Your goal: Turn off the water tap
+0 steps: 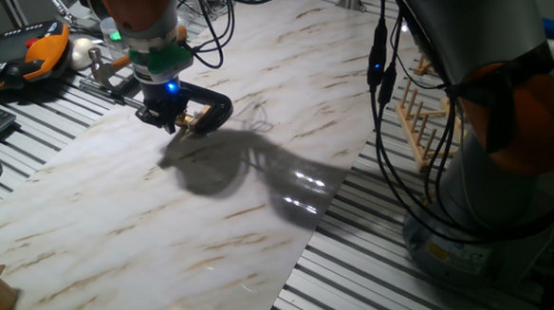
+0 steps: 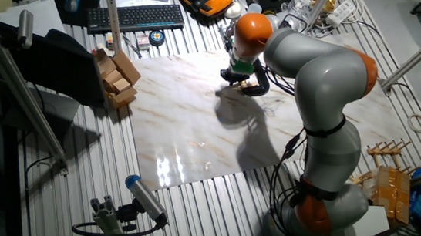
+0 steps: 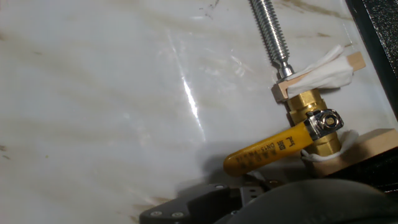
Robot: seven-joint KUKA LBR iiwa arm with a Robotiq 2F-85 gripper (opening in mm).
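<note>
We saw a marbled white board (image 1: pixel 207 218) laid over a slatted metal table (image 1: pixel 422 295), with a keyboard (image 2: pixel 135 15) and wooden blocks (image 2: pixel 117 78) beyond its edges. The brass water tap (image 3: pixel 311 121), its yellow lever (image 3: pixel 267 151) pointing toward 8 o'clock in the hand view, sat between wood pads in a black C-clamp (image 1: pixel 213 109) near the board's far edge. The gripper (image 1: pixel 170 119) hovered right over it; we could not tell its finger spacing.
</note>
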